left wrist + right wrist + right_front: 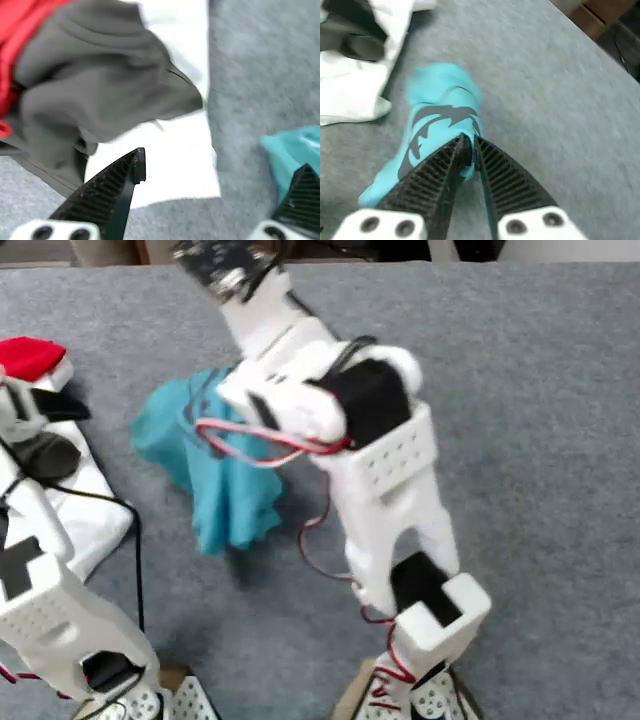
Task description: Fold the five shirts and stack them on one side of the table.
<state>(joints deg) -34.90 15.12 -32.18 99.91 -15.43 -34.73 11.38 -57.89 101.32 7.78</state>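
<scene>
A teal shirt (pixel 225 495) with a dark print hangs bunched above the grey table (pixel 530 420), left of centre. My right gripper (pixel 470 146) is shut on the teal shirt's (pixel 440 100) cloth, and the right arm (pixel 390 490) rises over the middle of the table. At the left edge lies a pile: a white shirt (pixel 95 520), a dark grey shirt (pixel 100 85) on it, and a red shirt (pixel 28 355) at the far end. My left gripper (pixel 215 185) hovers open over the white shirt (pixel 175 165), holding nothing. The teal shirt (pixel 295 150) shows beside it.
The left arm (pixel 40 600) stands at the front left with a black cable (pixel 130 530) trailing over the white shirt. Red wires (pixel 250 440) loop off the right arm in front of the teal shirt. Bare grey table stretches to the right.
</scene>
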